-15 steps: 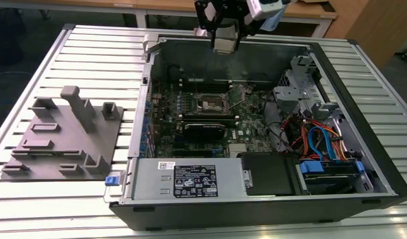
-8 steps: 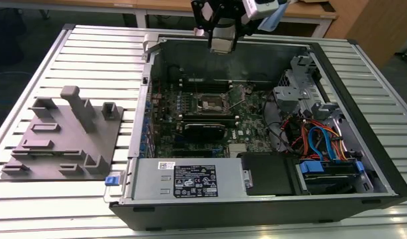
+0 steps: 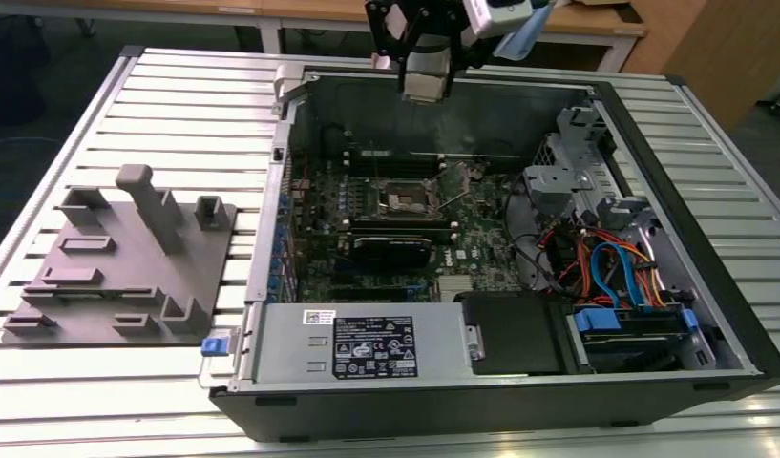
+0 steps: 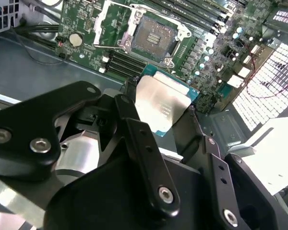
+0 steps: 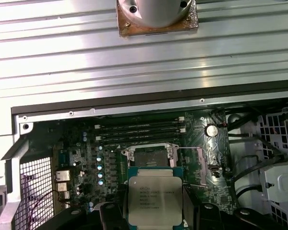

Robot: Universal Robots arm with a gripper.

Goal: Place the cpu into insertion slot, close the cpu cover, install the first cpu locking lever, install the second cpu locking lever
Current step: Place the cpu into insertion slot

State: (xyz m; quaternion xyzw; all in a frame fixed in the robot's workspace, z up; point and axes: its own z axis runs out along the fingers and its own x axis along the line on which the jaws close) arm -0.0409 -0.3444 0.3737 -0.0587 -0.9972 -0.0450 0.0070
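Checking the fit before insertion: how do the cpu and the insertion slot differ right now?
The cpu shows a dull silver top with a green edge; the insertion slot has a dark centre inside a silvery rim. The cpu is held in the gripper above the motherboard; the insertion slot sits fixed on it, empty. Both are square.

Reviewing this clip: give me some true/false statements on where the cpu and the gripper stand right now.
1. The gripper is shut on the cpu. True.
2. The cpu sits in the insertion slot. False: the slot is empty; the gripper holds the cpu clear of it.
3. The computer case lies open on a slatted table. True.
4. The grey fixture block lies at the exterior view's right of the case. False: it lies at the left.
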